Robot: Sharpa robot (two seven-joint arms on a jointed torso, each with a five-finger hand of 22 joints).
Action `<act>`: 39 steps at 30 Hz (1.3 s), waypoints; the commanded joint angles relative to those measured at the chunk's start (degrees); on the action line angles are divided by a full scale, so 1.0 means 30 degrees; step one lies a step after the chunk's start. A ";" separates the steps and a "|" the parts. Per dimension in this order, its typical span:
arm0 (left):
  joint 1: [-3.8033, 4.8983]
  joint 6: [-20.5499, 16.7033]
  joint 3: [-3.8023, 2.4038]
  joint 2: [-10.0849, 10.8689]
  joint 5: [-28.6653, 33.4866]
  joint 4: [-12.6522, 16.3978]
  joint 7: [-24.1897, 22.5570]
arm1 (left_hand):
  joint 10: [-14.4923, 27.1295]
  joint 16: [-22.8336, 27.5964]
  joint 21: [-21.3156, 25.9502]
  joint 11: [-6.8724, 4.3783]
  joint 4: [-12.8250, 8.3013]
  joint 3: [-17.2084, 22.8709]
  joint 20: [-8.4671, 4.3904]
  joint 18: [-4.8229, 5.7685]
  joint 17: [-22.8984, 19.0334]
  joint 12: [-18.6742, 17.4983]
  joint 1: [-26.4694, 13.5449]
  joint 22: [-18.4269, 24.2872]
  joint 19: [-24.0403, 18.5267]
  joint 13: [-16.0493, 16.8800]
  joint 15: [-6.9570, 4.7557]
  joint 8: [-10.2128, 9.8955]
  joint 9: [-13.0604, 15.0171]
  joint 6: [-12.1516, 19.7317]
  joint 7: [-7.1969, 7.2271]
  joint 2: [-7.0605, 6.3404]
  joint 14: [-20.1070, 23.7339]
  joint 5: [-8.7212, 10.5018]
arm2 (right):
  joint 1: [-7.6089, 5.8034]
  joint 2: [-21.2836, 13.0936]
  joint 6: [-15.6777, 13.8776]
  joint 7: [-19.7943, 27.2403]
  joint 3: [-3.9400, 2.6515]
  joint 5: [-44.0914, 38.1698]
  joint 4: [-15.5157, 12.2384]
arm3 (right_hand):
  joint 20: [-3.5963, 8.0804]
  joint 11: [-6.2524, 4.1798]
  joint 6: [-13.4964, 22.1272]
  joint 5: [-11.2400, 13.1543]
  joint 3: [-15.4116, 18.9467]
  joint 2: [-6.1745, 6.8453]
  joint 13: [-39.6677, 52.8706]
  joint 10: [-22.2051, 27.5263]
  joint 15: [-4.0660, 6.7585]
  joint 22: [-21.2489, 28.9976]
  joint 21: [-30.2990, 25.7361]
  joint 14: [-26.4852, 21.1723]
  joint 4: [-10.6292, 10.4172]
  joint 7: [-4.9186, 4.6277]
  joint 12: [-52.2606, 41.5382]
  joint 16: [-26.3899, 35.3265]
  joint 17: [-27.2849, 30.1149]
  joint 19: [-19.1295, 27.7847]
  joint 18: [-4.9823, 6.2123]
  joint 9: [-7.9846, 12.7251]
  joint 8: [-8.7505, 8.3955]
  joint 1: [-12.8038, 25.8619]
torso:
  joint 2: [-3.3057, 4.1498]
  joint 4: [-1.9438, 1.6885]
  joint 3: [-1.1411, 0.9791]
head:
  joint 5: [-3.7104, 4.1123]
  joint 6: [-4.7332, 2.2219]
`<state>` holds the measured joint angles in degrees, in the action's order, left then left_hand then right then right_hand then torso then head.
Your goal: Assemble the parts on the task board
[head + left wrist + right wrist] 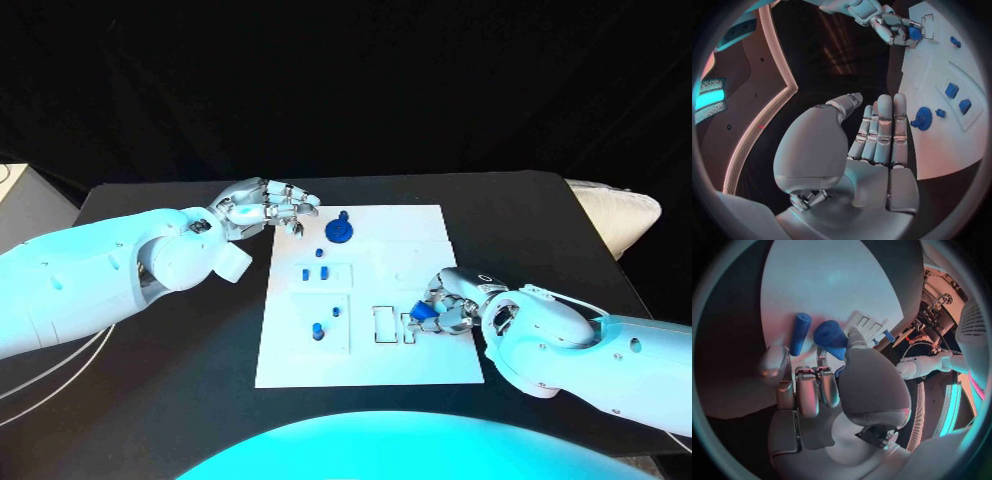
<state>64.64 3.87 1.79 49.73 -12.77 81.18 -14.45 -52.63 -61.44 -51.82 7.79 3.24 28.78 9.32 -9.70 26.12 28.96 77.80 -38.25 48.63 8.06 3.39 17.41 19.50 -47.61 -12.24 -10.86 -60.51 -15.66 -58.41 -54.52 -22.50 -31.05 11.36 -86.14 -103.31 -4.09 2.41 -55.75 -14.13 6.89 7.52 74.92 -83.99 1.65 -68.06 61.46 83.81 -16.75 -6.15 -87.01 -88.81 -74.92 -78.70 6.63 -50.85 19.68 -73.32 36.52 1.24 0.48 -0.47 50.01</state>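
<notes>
White board (389,350) sits mid-frame on the table (534,210), right hand (444,308) at its right edge gripping a blue part (424,313) beside the slots (392,325), left hand (270,207) empty, fingers loosely extended, off the board's upper-left corner.

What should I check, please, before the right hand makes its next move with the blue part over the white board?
1. Right hand holds a blue cylindrical part: ok.
2. Second blue cylinder at its fingers, held or loose: cannot tell.
3. Part lined up with the rectangular slots: cannot tell.
4. Left hand, holding nothing, apart from the right hand: ok.
5. White flat task board flat on the black table: ok.
</notes>
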 commanded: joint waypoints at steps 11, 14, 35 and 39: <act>-0.0009 0.0403 -0.0007 0.0006 0.0070 0.0046 -0.0070 | 0.0060 0.0089 0.0128 0.0045 0.0089 -0.0083 -0.0025 -0.0276 -0.0028 0.0093 0.0127 0.0025 0.0146 -0.0042 0.0071 0.0138 0.0021 0.0138 0.0070 0.0130 0.0022 0.0014 | 0.0297 -0.0143 -0.0890 -0.0181 0.0213 0.1028 -0.0296 | 0.0150 -0.0433 -0.0435 -0.2341 -0.0737 -0.0889 0.3991 -0.1142 0.0309 -0.0482 0.0252 0.1885 0.0095 0.0242 0.0063 -0.0139 -0.4271 -0.0224 -0.0314 0.8775 0.0236 -0.1975 | 0.0157 -0.0189 0.0055 | 0.0147 -0.0003; -0.0009 0.0428 -0.0006 0.0015 0.0070 0.0045 -0.0035 | 0.0063 0.0089 0.0130 0.0048 0.0097 -0.0087 -0.0025 -0.0275 -0.0029 0.0093 0.0122 0.0027 0.0149 -0.0044 0.0073 0.0144 0.0019 0.0143 0.0066 0.0131 0.0022 0.0014 | 0.0267 -0.0321 -0.1775 0.0245 0.0186 0.1756 -0.0623 | 0.0201 -0.0507 -0.0635 -0.2568 -0.1035 -0.1045 0.4084 -0.1225 0.0369 -0.0685 0.0491 0.1905 0.0042 0.0328 -0.0024 -0.0167 -0.4353 -0.0339 -0.0361 0.8818 0.0280 -0.2078 | 0.0176 -0.0216 0.0059 | 0.0176 -0.0003; -0.0010 0.0599 -0.0004 -0.0038 0.0066 0.0050 0.0210 | 0.0082 0.0093 0.0148 0.0063 0.0160 -0.0110 -0.0018 -0.0269 -0.0031 0.0088 0.0063 0.0039 0.0152 -0.0055 0.0089 0.0163 0.0014 0.0169 0.0052 0.0143 0.0027 0.0017 | -0.1737 -0.1057 -0.1279 0.1083 0.0043 0.5260 -0.2356 | 0.0278 -0.0565 -0.0976 -0.0686 -0.1268 -0.1110 0.4039 -0.1217 0.0433 -0.0739 0.0313 0.1866 -0.0006 0.0386 0.0082 -0.0098 -0.4183 -0.0328 -0.0345 0.9057 0.0316 -0.0272 | 0.0330 -0.0375 0.0106 | 0.0280 -0.0003; -0.0009 0.0602 -0.0004 -0.0039 0.0063 0.0055 0.0245 | 0.0082 0.0093 0.0148 0.0063 0.0160 -0.0110 -0.0018 -0.0269 -0.0031 0.0088 0.0063 0.0039 0.0152 -0.0055 0.0089 0.0163 0.0014 0.0169 0.0052 0.0143 0.0027 0.0017 | -0.1800 -0.0811 -0.0061 0.0937 0.0043 0.5728 -0.2246 | 0.0292 -0.0591 -0.1052 -0.0226 -0.1307 -0.1277 0.4062 -0.1244 0.0452 -0.0739 0.0257 0.1846 -0.0015 0.0416 0.0070 -0.0063 -0.4097 -0.0318 -0.0337 0.9085 0.0352 0.0045 | 0.0341 -0.0370 0.0128 | 0.0309 -0.0003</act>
<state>64.64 4.42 1.80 49.70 -12.76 81.22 -13.68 -52.63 -61.44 -51.63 7.79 3.40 28.62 9.32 -9.70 26.12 28.96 77.80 -38.20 48.63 7.97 3.39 17.63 19.49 -47.40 -12.04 -10.86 -60.51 -15.66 -63.77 -57.11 -27.09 -28.45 11.50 -71.86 -110.11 -3.26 0.97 -58.53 -14.72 3.27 3.43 74.91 -84.00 2.70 -70.30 62.40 84.03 -16.67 -4.83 -86.92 -89.03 -74.91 -79.53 6.63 -23.64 20.71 -73.43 37.47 0.14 0.84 0.42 50.01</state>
